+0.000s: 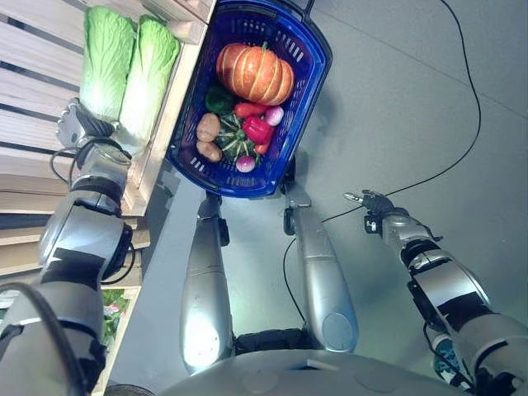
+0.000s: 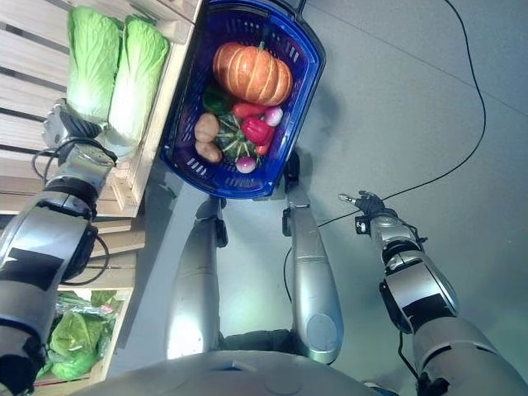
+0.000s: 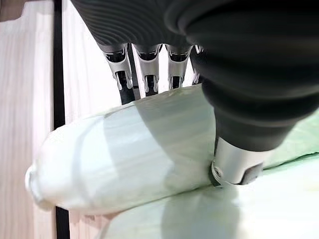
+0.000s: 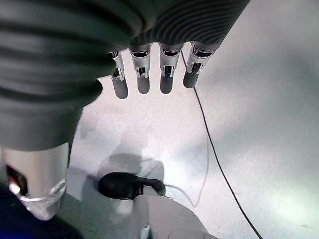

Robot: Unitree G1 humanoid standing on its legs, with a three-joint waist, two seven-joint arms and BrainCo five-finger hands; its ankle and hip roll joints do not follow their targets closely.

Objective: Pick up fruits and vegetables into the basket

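Observation:
Two napa cabbages lie side by side on a wooden slatted shelf (image 1: pixel 33 91). My left hand (image 1: pixel 78 124) is at the white base of the left cabbage (image 1: pixel 107 58). In the left wrist view its straight fingers (image 3: pixel 144 69) reach over the far side of that cabbage (image 3: pixel 124 154), and the thumb (image 3: pixel 234 169) rests against the near side, beside the other cabbage (image 1: pixel 150 70). The blue basket (image 1: pixel 318 74) holds a pumpkin (image 1: pixel 254 73), red peppers (image 1: pixel 256 128), potatoes (image 1: pixel 208 128), a striped green squash and radishes. My right hand (image 1: pixel 373 200) hangs open over the grey floor, holding nothing.
The shelf's edge runs right beside the basket's left wall. A lower crate holds leafy greens (image 2: pixel 74 338). Grey floor (image 1: pixel 412 99) stretches to the right of the basket.

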